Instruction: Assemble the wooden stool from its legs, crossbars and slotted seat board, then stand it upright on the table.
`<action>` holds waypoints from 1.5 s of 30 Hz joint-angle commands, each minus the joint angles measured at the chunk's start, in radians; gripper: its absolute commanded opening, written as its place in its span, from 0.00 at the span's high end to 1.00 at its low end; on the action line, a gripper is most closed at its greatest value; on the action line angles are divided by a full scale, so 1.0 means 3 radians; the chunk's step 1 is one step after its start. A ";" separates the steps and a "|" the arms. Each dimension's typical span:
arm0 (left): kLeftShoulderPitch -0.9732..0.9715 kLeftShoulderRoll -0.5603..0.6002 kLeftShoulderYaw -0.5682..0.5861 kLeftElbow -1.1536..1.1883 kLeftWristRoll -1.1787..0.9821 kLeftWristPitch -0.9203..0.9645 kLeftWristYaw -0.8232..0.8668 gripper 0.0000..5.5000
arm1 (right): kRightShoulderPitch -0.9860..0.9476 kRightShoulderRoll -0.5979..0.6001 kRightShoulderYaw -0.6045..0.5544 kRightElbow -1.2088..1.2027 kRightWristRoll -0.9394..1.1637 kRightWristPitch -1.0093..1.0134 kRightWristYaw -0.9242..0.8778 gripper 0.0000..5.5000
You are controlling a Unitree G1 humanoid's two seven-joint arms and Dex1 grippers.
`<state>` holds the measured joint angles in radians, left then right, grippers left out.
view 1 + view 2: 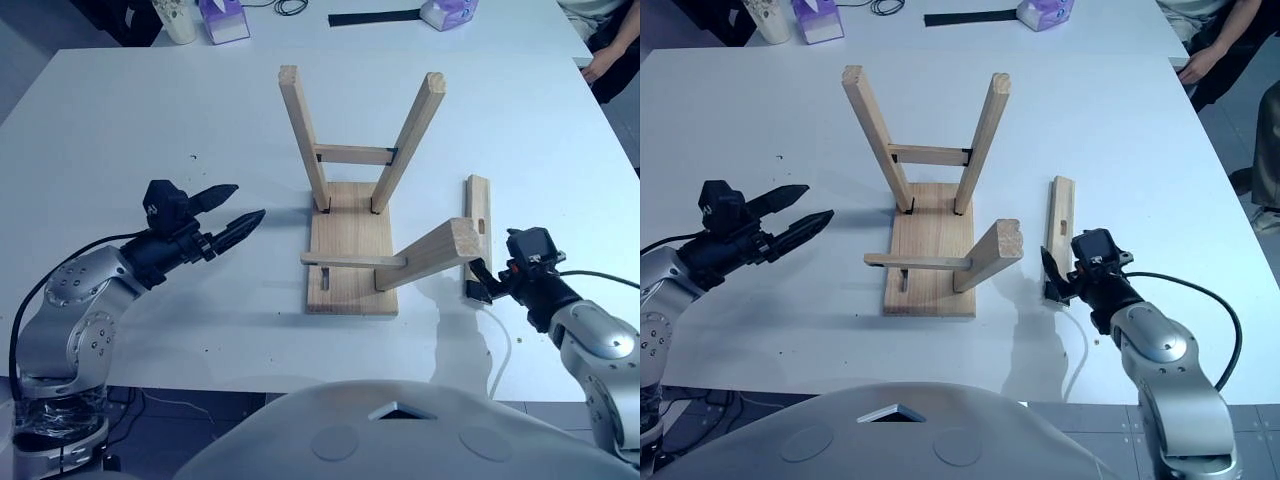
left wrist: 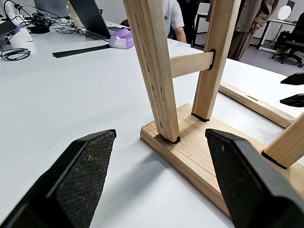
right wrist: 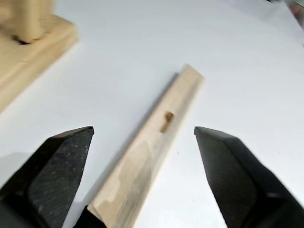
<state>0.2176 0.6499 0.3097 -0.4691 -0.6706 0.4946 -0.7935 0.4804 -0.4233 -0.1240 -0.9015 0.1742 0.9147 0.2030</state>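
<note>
Head camera: my left arm is bent at the elbow over the white table. My left claw hangs released and holds nothing, left of the seat board. The board lies flat, with a left leg and a right leg rising from its far end, joined by a crossbar. A third leg tilts rightward from the near end, and a second crossbar juts from it leftward over the board. Its top comes close to the loose fourth leg, which lies flat just right of the board. My right claw sits low at that leg's near end, forearm angled in from the table's edge. Tissue boxes and a black strip line the far side. Left wrist camera: both pads are splayed wide, with the nearer upright leg and the board's corner between them, untouched. Right wrist camera: my fingers are spread either side of the loose leg, its slot facing up, and neither finger clamps it.
</note>
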 commanded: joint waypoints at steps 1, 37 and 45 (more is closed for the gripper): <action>-0.0030 0.0027 0.0001 -0.0018 -0.0015 0.0046 0.0033 0.36 | 0.0038 0.0320 -0.0061 0.0048 -0.0040 0.0089 -0.0243 0.29; -0.0720 -0.0017 0.0174 -0.0103 -0.0389 0.0236 0.0520 0.33 | -0.0973 0.0287 -0.0364 0.1467 0.0134 -0.1056 0.0070 0.63; -0.2091 -0.0114 -0.0076 -0.0174 -0.1260 0.0637 0.0861 0.21 | -0.2639 -0.0177 -0.0899 0.1474 0.1518 -0.0966 0.0840 0.63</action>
<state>-0.3147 0.6244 0.3230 -0.5327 -0.9927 0.6486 -0.5523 -0.2069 -0.4429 -0.3737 -0.4334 0.5134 0.5726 0.4057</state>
